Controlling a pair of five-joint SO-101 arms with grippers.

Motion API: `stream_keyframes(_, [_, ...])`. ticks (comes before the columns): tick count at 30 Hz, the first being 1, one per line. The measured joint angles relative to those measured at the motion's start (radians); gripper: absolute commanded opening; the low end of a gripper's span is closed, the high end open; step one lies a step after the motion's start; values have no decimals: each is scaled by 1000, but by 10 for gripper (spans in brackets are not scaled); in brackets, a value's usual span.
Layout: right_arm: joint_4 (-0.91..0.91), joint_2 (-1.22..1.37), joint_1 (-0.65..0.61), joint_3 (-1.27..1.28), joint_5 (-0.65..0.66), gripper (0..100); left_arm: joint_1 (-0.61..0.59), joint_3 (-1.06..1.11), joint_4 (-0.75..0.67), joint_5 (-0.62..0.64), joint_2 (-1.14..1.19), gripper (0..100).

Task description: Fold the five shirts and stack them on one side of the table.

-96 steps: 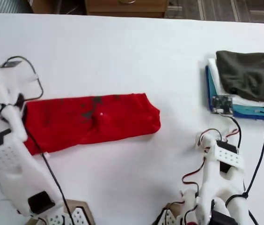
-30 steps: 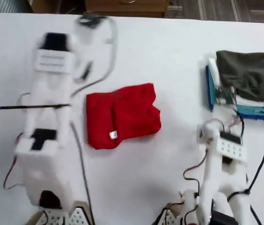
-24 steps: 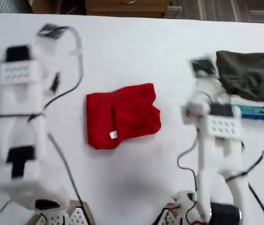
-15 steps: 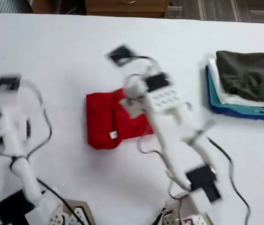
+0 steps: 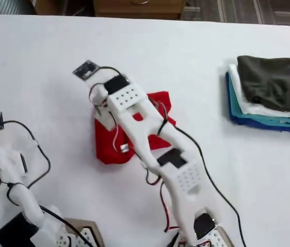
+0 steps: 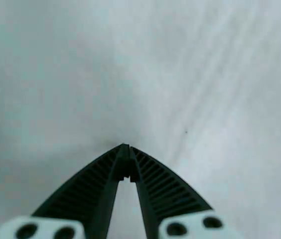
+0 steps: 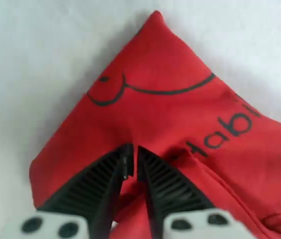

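Observation:
A red shirt [image 5: 105,145] lies folded into a compact square at mid-table. My right arm stretches across it from the front. My right gripper [image 5: 103,114] sits over the shirt's left part. In the right wrist view, the right gripper [image 7: 132,152] is shut, its tips down at the red shirt [image 7: 180,99] beside a black print and a fold. At the table's front left corner, my left gripper [image 6: 126,150] is shut above bare white tabletop. A stack of folded shirts [image 5: 268,117] lies at the right edge, with an olive shirt [image 5: 273,80] on top.
Both arm bases stand at the table's front edge. The left arm [image 5: 6,175] is drawn back at the front left, with loose cables around it. A wooden cabinet [image 5: 140,7] stands beyond the far edge. White table [image 5: 196,46] lies open between the red shirt and the stack.
The red shirt went from a long strip to a compact square. The left arm then pulled back to the front left. The right arm swung from the right side across to the shirt.

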Motion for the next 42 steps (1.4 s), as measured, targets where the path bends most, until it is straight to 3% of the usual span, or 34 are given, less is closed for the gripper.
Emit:
stream_keyframes(6, [166, 35, 66, -129, 2, 22, -2, 3, -3, 0, -2, 28])
stream_keyframes(17, [242, 35, 265, -138, 61, 22, 3, 3, -3, 0, -2, 28])
stream_keyframes(30, [163, 15, 63, -138, 68, 22, 9, 3, -3, 0, -2, 28])
stream_keyframes(42, [143, 137, 86, -138, 68, 22, 9, 3, -3, 0, -2, 28])
